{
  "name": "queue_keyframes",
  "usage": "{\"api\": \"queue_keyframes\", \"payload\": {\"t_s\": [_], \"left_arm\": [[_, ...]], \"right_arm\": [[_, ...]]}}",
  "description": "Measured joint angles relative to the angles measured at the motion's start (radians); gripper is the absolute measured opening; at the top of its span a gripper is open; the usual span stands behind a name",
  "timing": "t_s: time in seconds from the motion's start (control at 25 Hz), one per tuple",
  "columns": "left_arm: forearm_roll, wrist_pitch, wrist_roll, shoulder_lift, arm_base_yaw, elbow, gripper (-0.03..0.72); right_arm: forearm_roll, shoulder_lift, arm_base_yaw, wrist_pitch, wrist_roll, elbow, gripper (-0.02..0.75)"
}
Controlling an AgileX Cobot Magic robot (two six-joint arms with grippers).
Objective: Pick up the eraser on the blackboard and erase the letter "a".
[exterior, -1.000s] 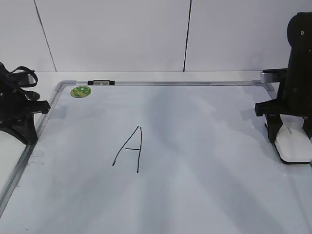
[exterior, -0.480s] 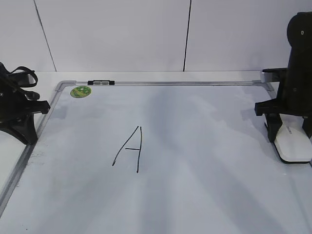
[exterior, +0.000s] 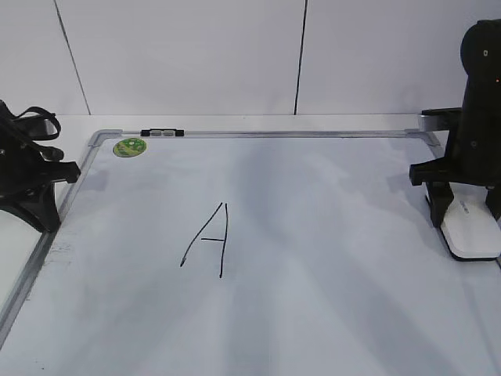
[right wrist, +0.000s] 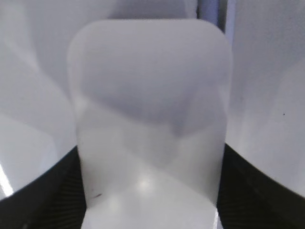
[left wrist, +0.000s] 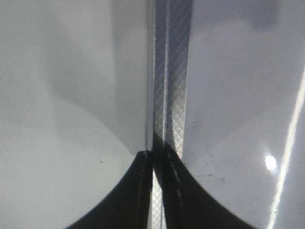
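Observation:
The eraser [exterior: 470,233], a white rounded block with a black underside, lies at the right edge of the blackboard [exterior: 329,227]. My right gripper [exterior: 466,219] stands over it with a black finger pressed against each long side. In the right wrist view the eraser [right wrist: 150,109] fills the gap between my fingers [right wrist: 150,148]. An angular uppercase "A" [exterior: 210,239] is drawn in black mid-board. No small lowercase "a" shows in any view. My left gripper [exterior: 48,219] is shut and empty over the board's left frame [left wrist: 174,71], fingertips together [left wrist: 155,153].
A round green sticker [exterior: 130,146] and a small black-and-white clip [exterior: 162,133] sit at the board's far left corner. A white wall with two dark seams stands behind. The board's grey metal frame [exterior: 313,134] runs along the far edge.
The eraser's near end sits very slightly higher in the view than a second ago, held between my right fingers. The left arm has not moved.

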Motion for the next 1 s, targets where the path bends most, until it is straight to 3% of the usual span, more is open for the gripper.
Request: {"api": "queue_keyframes", "payload": {"t_s": [0.4, 0.64, 1.0], "left_arm": [[0.000, 0.000, 0.000, 0.000, 0.000, 0.000, 0.051], [0.000, -0.002, 0.000, 0.000, 0.000, 0.000, 0.052], [0.000, -0.002, 0.000, 0.000, 0.000, 0.000, 0.052]], "right_arm": [[0.002, 0.009, 0.000, -0.012, -0.009, 0.000, 0.566], [0.002, 0.011, 0.000, -0.031, -0.029, -0.002, 0.630], [0.004, 0.011, 0.000, -0.014, -0.034, -0.028, 0.642]]}}
